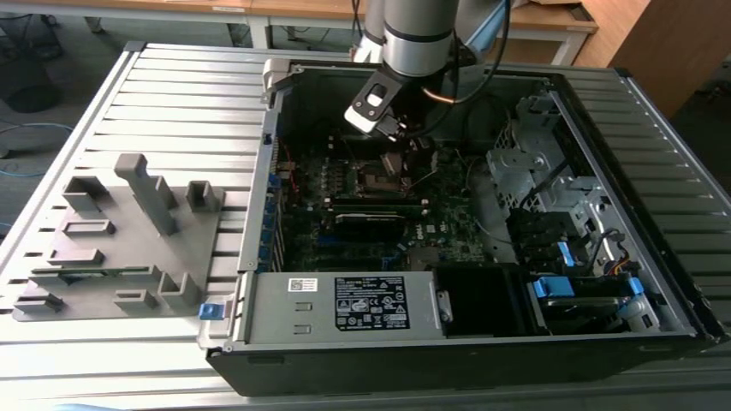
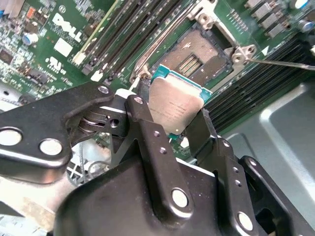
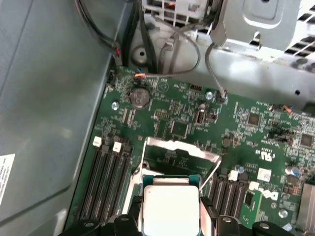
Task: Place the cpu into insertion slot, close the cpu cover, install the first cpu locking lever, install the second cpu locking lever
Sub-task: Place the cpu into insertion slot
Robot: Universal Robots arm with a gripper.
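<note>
Silver-grey and flat, the cpu [image 2: 174,105] is clenched by its edges between the two black fingers [image 2: 142,128] of your tool [image 2: 170,115]. It hangs just above the insertion slot [image 2: 194,59], not yet inside it, and it seems tilted against the socket. In the first wrist view the cpu cover [image 3: 179,147] stands raised beyond the chip. In the exterior view the arm [image 1: 417,34] reaches down at the upper middle of the frame into the computer case [image 1: 639,171]. I judge that the tilt is your danger: if one corner goes down first, or the chip is turned wrongly, the fine contacts may bend. A weak edge grip could also let it slip onto the motherboard [image 2: 59,34].
</note>
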